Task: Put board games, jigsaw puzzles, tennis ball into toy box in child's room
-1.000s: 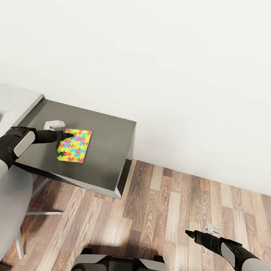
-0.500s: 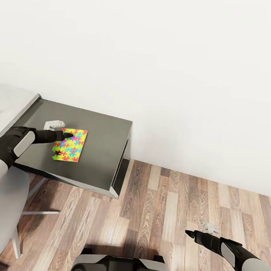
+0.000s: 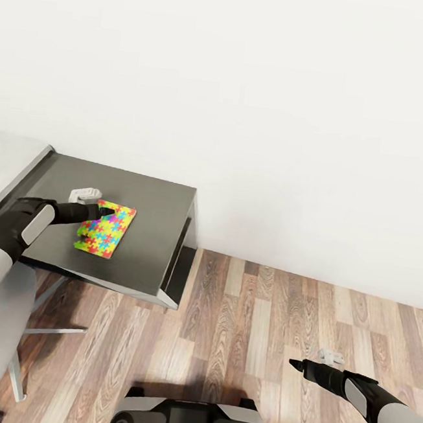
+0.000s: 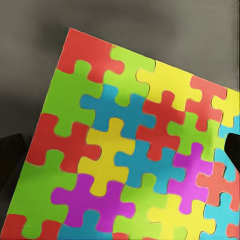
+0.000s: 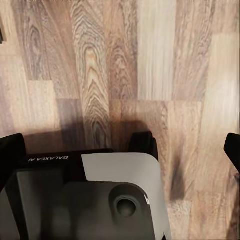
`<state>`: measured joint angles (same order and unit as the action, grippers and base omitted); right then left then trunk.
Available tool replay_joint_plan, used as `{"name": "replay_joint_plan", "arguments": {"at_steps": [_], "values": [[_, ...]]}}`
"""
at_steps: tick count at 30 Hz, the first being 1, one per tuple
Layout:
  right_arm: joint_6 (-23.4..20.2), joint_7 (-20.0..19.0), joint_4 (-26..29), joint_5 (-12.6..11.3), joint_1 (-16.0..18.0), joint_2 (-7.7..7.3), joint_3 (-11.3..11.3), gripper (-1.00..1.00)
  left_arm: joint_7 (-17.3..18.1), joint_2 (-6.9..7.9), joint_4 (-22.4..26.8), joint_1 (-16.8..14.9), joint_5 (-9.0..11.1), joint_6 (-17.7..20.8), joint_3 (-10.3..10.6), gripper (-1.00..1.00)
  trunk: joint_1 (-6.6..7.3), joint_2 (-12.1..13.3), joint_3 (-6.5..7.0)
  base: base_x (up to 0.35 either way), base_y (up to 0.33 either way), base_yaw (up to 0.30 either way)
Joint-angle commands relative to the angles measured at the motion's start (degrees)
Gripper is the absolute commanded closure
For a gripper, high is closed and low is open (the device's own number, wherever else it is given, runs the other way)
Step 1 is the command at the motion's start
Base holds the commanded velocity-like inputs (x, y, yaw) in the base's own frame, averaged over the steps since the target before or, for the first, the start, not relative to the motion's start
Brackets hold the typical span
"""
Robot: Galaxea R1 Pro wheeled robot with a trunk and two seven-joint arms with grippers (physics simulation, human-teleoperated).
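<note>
My left gripper is over one jigsaw puzzle [image 3: 105,229] lying on the table [image 3: 149,244]; next, carrying it toward the toy box.

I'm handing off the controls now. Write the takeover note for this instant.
Left claw: over the far left part of the jigsaw puzzle on the dark grey cabinet top; the pictures do not settle whether it grips it.
Right claw: holding nothing, hanging above the wood-plank floor by the robot's base.
Done: nothing that can be confirmed here.
Left: secure this puzzle, carry it to the toy box, then collect the other toys.
</note>
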<state>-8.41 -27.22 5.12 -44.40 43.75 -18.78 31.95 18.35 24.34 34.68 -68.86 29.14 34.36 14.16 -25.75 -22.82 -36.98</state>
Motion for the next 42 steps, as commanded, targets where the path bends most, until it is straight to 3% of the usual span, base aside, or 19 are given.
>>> {"name": "replay_joint_plan", "arguments": {"at_steps": [1, 16, 42], "values": [[-0.4, -0.1, 0.1, -0.6, 0.0, -0.05, 0.3, -1.00, 0.0, 0.08, 0.0, 0.0, 0.2, 0.2, 0.2, -1.00, -0.03, -0.1, -0.08, 0.000, -0.079, 0.000], [-0.4, -0.2, 0.1, -0.7, 0.0, -1.10, 0.3, -1.00, 0.0, 0.09, 0.0, 0.0, 0.2, 0.1, 0.2, -1.00, -0.03, -0.1, -0.08, -0.047, -0.078, 0.000], [-0.4, -0.1, 0.1, -0.7, 0.0, -1.18, 0.3, -1.00, 0.0, 0.03, 0.0, 0.0, 0.2, 0.1, 0.2, -1.00, -0.03, -0.1, 0.01, -0.081, -0.006, -0.013]]}}
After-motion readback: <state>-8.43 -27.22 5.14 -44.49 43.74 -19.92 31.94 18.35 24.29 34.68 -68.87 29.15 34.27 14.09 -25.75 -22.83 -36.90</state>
